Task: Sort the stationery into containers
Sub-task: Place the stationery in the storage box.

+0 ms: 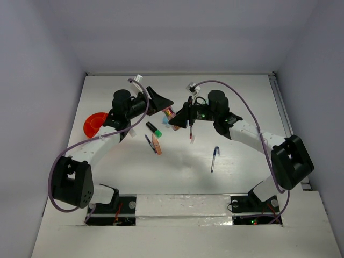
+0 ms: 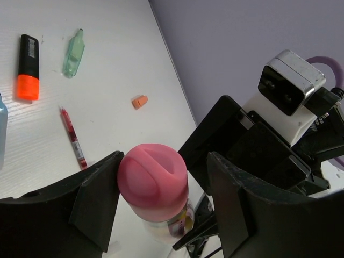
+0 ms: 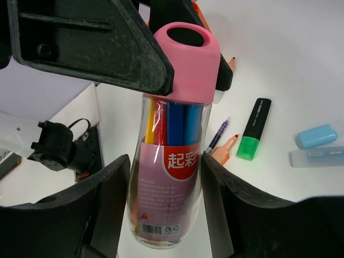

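Okay so the pink-capped tube (image 3: 169,161) is up near the table's middle, a bit toward 12 o'clock, with the right fingers (image 3: 107,204) squeezed on its labelled body. Meanwhile the left fingers (image 2: 94,199) straddle the pink cap (image 2: 153,180): one touches, the other shows a gap, so not clamped. It's smooth stiff plastic, probably slippery and light, so I'd grip mid-label. Both arms reach inward, wrists facing.

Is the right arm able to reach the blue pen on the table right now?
Probably not yet. The blue pen lies in the open beside it, but the right gripper is clamped on the pink-capped tube and must let go first.
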Action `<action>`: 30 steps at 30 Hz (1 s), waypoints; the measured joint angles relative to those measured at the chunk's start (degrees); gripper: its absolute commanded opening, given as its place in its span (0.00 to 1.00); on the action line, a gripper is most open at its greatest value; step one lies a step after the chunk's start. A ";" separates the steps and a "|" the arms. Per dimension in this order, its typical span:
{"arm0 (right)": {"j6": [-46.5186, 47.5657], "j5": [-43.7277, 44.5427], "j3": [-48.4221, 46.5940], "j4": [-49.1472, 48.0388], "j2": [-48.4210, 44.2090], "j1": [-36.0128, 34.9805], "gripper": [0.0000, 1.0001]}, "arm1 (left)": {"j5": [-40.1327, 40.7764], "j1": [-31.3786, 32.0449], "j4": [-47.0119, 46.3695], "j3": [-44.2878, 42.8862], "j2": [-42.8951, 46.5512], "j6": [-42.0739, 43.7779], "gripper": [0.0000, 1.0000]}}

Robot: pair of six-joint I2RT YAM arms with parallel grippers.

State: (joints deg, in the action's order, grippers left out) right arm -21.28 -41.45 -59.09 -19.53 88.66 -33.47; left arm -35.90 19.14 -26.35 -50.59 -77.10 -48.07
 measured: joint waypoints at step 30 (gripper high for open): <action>0.55 16.09 10.43 6.84 -17.11 -0.31 0.88 | 29.38 -7.45 26.71 -9.86 8.74 16.50 0.00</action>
State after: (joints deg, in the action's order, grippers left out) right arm -20.73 -25.36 -48.66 -12.69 71.55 -33.78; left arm -6.52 11.68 0.36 -60.45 -68.36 -31.57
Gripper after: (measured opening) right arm 0.880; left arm 0.417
